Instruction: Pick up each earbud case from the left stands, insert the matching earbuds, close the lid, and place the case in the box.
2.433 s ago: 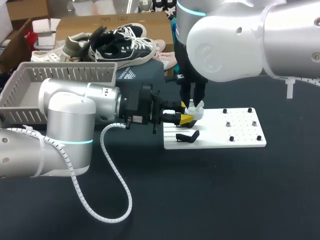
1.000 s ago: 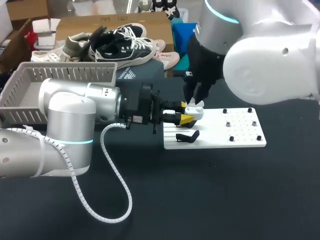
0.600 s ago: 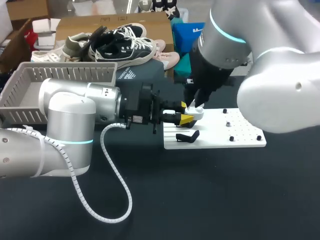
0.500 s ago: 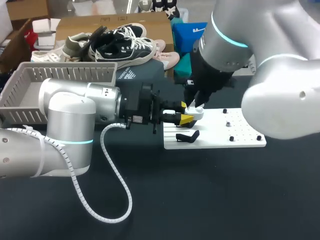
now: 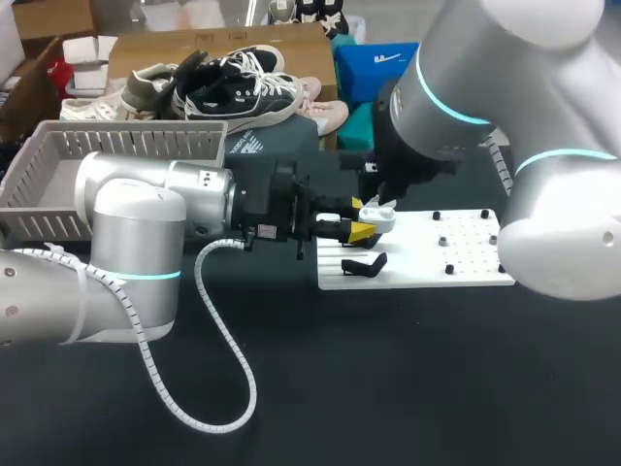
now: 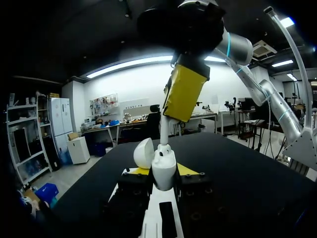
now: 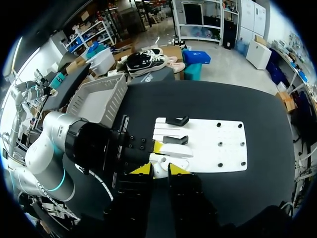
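Note:
A white earbud case point(image 5: 376, 219) with its lid point(image 6: 144, 153) up sits just above the left end of the white board point(image 5: 456, 262). My left gripper point(image 5: 359, 231) is shut on the case point(image 6: 163, 171), gripping it from both sides. My right gripper point(image 5: 375, 202) reaches over it at a tilt, shut on a white earbud point(image 6: 163, 135) whose lower end is at the case's mouth. In the right wrist view the case point(image 7: 166, 159) shows just past the right gripper point(image 7: 159, 170). Two black stands point(image 7: 177, 120) stand on the board's left end.
A grey slatted basket point(image 5: 126, 144) stands at the back left, behind my left arm point(image 5: 146, 218). The board's right part point(image 5: 471, 238) carries several small black pegs. A white corrugated cable point(image 5: 209, 349) loops over the black tabletop in front of the left arm.
My right arm's upper links have swung to the right, while its gripper stays over the case. The left arm and the case have not moved.

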You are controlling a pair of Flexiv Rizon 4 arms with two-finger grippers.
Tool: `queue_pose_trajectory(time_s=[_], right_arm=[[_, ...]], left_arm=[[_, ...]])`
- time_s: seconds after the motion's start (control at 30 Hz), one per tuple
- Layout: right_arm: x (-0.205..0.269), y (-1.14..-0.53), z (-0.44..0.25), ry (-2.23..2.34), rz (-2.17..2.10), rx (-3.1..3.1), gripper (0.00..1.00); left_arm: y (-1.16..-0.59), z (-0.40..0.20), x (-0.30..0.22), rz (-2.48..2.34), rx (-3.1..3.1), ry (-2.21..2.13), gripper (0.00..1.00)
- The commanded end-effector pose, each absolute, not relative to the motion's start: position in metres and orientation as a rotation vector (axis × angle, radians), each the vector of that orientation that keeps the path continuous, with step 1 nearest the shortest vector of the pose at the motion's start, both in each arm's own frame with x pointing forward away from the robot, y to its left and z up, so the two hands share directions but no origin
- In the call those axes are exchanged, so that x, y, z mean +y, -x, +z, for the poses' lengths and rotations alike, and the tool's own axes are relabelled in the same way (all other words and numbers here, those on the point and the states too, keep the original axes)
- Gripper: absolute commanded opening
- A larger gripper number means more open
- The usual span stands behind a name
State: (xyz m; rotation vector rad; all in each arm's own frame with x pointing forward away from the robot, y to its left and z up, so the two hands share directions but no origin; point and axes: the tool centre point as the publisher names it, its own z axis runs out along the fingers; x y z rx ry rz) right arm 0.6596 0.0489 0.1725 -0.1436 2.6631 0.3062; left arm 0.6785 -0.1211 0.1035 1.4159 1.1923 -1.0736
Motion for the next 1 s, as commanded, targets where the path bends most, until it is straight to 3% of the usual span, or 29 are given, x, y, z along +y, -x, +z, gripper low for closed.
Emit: queue_pose_trajectory(time_s=[0.03,1.0], right_arm=[[0.051,-0.659,0.169,0.13,0.294,2.602,0.0],[0.048,-0.666,0.151,0.128,0.276,2.659,0.0]], left_arm=[[-0.677,0.103,-0.121,-1.069,1.193,-1.411,0.0],[-0.677,0.103,-0.121,-1.069,1.193,-1.411,0.0]])
